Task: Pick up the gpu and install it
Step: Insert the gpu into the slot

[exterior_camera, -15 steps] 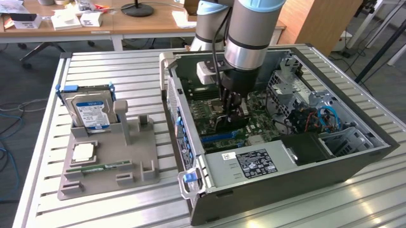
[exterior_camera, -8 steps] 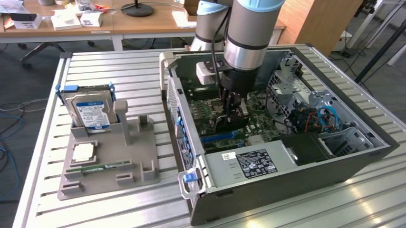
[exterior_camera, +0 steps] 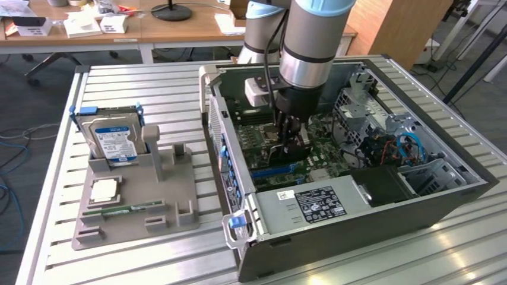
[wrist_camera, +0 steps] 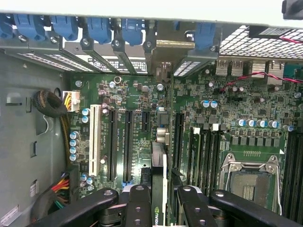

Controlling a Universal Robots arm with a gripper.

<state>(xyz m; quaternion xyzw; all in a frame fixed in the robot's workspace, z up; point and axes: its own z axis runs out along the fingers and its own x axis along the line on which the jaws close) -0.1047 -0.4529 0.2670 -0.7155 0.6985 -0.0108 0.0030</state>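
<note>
My gripper reaches down into the open computer case, over the green motherboard. It is shut on the gpu, a thin dark card held on edge just above the board. In the wrist view the gpu shows edge-on between the black fingers, its metal bracket end pointing toward the rear slot covers. The card hangs over the long black expansion slots, about between two of them. Whether its lower edge touches a slot is hidden.
A grey holder tray on the exterior view's left carries a silver hard drive with a blue label, a processor and a green memory stick. Inside the case are the power supply, drive cage and empty CPU socket.
</note>
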